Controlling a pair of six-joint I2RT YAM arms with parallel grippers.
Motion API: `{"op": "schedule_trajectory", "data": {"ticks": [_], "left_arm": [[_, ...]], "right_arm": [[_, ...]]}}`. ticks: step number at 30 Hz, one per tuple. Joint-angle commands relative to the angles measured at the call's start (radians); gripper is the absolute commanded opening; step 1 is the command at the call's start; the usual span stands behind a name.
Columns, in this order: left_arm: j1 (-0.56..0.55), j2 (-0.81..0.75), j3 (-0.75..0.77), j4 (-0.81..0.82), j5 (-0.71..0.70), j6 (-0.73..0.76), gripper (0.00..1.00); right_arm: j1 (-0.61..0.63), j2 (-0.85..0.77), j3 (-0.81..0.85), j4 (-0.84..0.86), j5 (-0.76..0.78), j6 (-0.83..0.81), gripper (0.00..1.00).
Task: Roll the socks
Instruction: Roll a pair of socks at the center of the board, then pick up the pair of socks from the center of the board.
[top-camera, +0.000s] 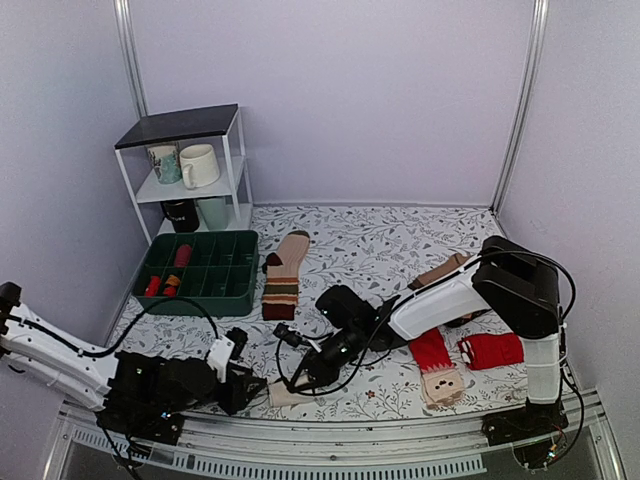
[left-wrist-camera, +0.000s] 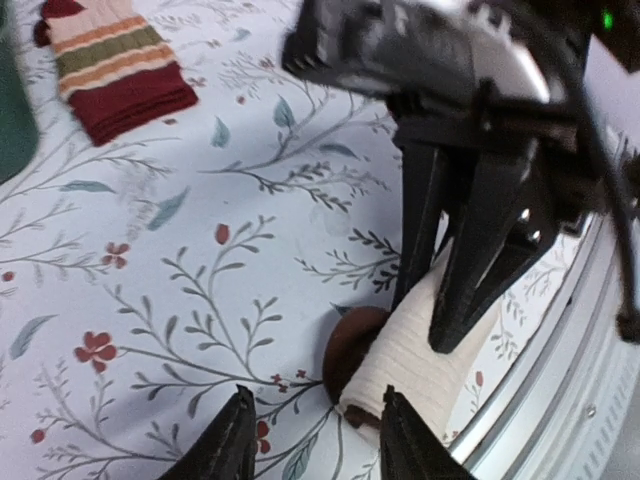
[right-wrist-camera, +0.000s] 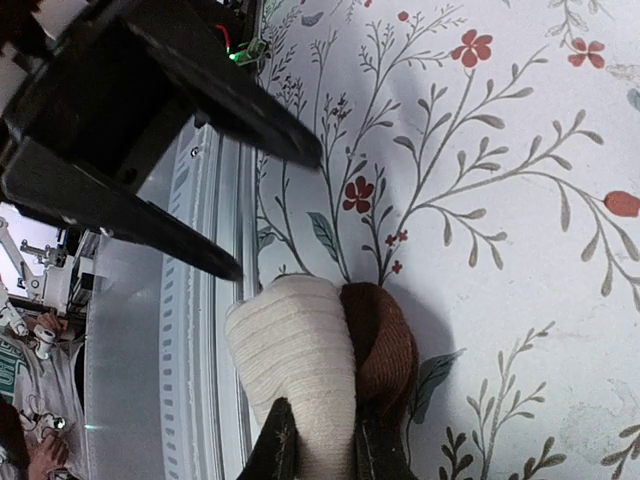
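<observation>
**Item: socks** (right-wrist-camera: 300, 350). One tight roll, ribbed cream-white with a dark brown end. It lies on its side at the bottom centre of the top view, at the near edge of the floral tablecloth (top-camera: 380, 250), just beside the metal rail (top-camera: 330, 432). In the right wrist view the brown end faces right and the cream part faces the rail.

**Item: right gripper** (right-wrist-camera: 322, 445). Its arm reaches across from the lower right of the top view. The claw is narrow, with its two fingers pinching the roll from opposite sides and cream fabric pressed between them. In the left wrist view its dark fingers come down onto the top of the roll.

**Item: left gripper** (left-wrist-camera: 315, 445). It sits at the lower left of the top view, level with the roll. The claw is partly wide and holds nothing. In its own view the roll's end lies just beside its right fingertip, inside the gap. Whether they touch cannot be told.

**Other stock:**
- striped sock (top-camera: 285, 272), tan with red, brown and green bands, flat at centre
- green tray (top-camera: 240, 285), divided into compartments, to the left of that sock
- white shelf (top-camera: 180, 125) at upper left, carrying mugs (top-camera: 198, 165)
- red socks (top-camera: 492, 350), lower right
</observation>
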Motion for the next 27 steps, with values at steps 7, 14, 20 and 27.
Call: {"op": "schedule_trajectory", "data": {"ticks": [7,14,20,27], "left_arm": [[0.012,-0.619,-0.048,-0.343,-0.212,0.056,0.4],[0.047,-0.6,-0.002,-0.316,-0.208,0.152,0.36],[0.063,-0.326,0.204,-0.401,-0.259,0.269,0.44],[0.132,-0.207,0.356,-0.362,-0.341,0.448,0.58]], "right_arm": [[-0.105,-0.109,0.049,0.048,-0.032,0.061,0.0],[-0.145,-0.117,0.219,0.051,-0.02,0.072,0.0],[-0.189,-0.062,0.409,0.015,0.066,0.085,0.0],[-0.236,-0.012,0.536,0.006,0.254,0.1,0.0]]}}
